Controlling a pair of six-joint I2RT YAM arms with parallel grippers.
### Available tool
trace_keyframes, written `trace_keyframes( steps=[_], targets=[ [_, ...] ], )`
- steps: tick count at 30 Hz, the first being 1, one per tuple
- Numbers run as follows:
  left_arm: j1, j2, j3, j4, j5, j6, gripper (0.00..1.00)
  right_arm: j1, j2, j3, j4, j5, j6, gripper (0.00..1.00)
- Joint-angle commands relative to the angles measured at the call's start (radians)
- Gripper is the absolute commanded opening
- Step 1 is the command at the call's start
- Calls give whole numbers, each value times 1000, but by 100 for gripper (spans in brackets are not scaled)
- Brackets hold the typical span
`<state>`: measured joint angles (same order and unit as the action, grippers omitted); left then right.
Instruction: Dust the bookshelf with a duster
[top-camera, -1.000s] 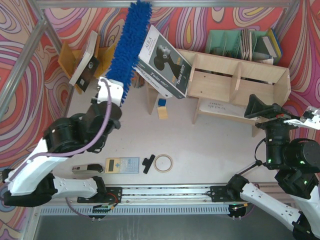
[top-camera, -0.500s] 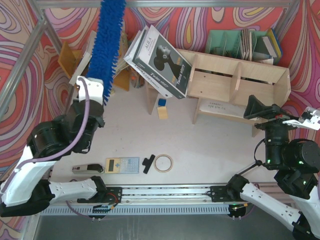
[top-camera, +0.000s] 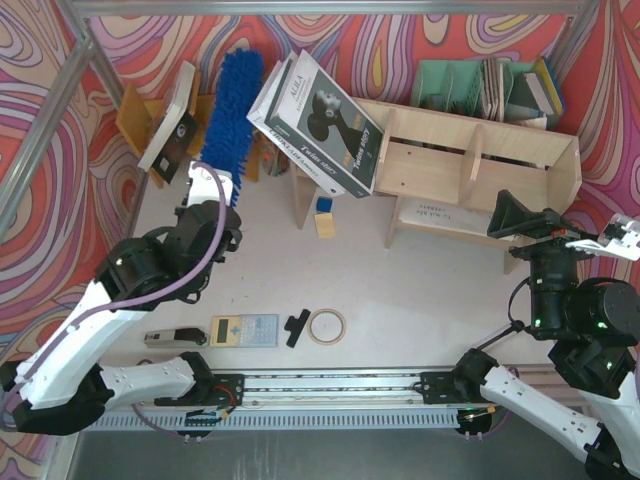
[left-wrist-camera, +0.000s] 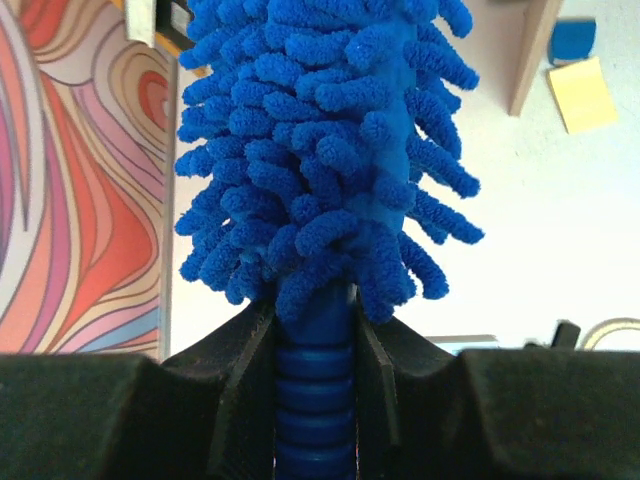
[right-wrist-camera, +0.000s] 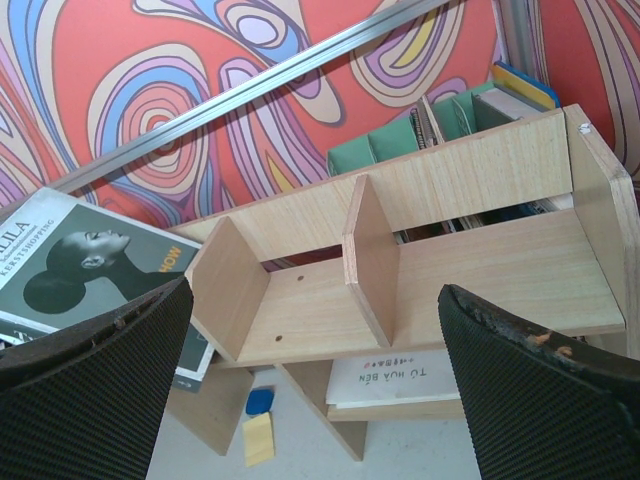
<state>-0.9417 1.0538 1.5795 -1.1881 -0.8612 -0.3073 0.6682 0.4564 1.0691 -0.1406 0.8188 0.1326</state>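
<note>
The blue fluffy duster points away from me, between the orange rack and the leaning books, left of the bookshelf. I cannot tell whether its bristles touch anything. My left gripper is shut on the duster's ribbed dark blue handle, and the bristles fill the left wrist view above the gripper. My right gripper hangs open and holds nothing at the right, in front of the shelf. In the right wrist view the gripper faces the bookshelf's compartments.
Large books lean on the shelf's left end. An orange rack with a book stands far left and a green file organizer behind the shelf. A yellow block, tape ring, black clip, calculator and stapler lie on the table.
The left arm swung the duster left and high, then brought it back right and lower, so its tip now sits beside the leaning books. The right arm has not moved.
</note>
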Motion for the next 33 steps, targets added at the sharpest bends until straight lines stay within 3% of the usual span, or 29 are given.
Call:
trace_keyframes(
  steps=[1,7,20,28,33],
  targets=[
    [12,0,-47,83,94,-16,0,2,-10,-5,-1,9,12,99],
    [12,-33,-177,229,326,51,0,2,-16,-15,-3,17,11,99],
    [12,-2,-379,257,313,-45,0,2,-19,-21,-1,19,11,99],
    [13,49,-516,378,348,-110,0,2,-25,-30,0,29,8,99],
    [14,90,-524,410,345,-109,0,1,-31,-38,0,35,4,99]
  ],
)
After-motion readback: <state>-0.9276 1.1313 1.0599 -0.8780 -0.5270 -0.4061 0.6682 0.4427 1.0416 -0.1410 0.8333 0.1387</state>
